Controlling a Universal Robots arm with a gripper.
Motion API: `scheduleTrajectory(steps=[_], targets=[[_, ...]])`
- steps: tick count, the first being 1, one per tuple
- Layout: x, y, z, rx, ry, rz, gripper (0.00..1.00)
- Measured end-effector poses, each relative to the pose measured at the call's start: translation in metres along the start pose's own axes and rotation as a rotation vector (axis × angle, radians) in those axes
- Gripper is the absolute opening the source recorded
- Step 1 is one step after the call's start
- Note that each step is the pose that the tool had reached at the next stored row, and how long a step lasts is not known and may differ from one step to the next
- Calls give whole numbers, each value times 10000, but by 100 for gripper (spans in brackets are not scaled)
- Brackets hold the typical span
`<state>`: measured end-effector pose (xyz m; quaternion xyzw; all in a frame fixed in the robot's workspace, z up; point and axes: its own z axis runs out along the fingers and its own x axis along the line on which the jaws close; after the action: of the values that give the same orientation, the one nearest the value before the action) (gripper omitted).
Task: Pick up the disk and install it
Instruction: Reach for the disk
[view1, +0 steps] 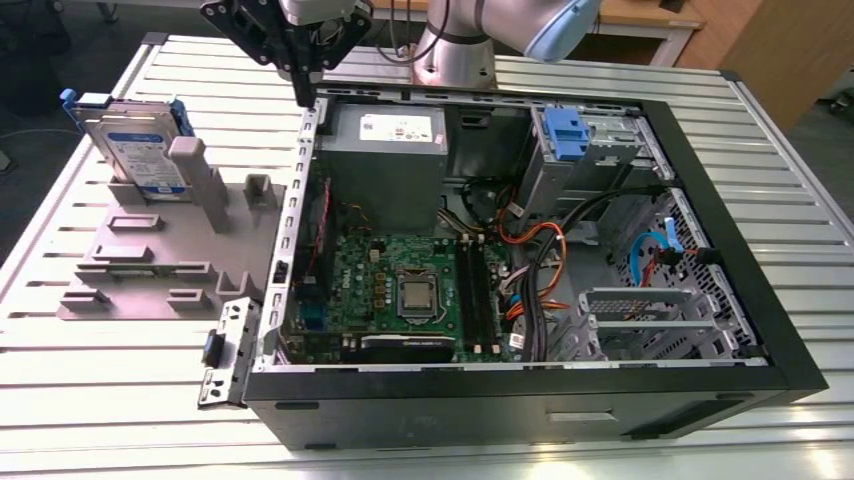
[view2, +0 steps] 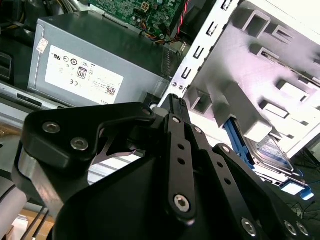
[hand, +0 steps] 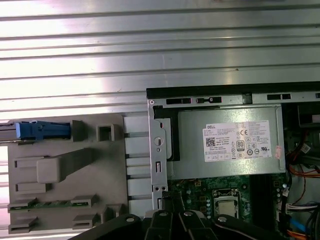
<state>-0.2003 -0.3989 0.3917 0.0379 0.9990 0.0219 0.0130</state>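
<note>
Gripper: black, two-fingered, at the top of the exterior view. The fingers point down, drawn together on nothing. In the second wrist view the gripper shows its linkages meeting at one tip. It hangs over the case's far rim, just beside the corner of the large grey metal power-supply box with a white sticker.

Task item: the flat silver metal disk with a white-and-blue label and blue plastic rail frame stands on edge in the upper left of the exterior view. It sits slotted into a grey plastic holder block, well apart from the gripper. Its blue rail also appears in the first wrist view.

Surroundings: the open black computer case lies on a ribbed aluminium table, exposing a green motherboard. A silver drive cage with a blue latch occupies the upper right interior.
</note>
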Motion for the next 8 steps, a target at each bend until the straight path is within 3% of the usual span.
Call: scheduleTrajectory(steps=[5, 8], targets=[[27, 15, 0, 1, 1, 1, 11], [98, 41, 5, -1, 0, 0, 11]])
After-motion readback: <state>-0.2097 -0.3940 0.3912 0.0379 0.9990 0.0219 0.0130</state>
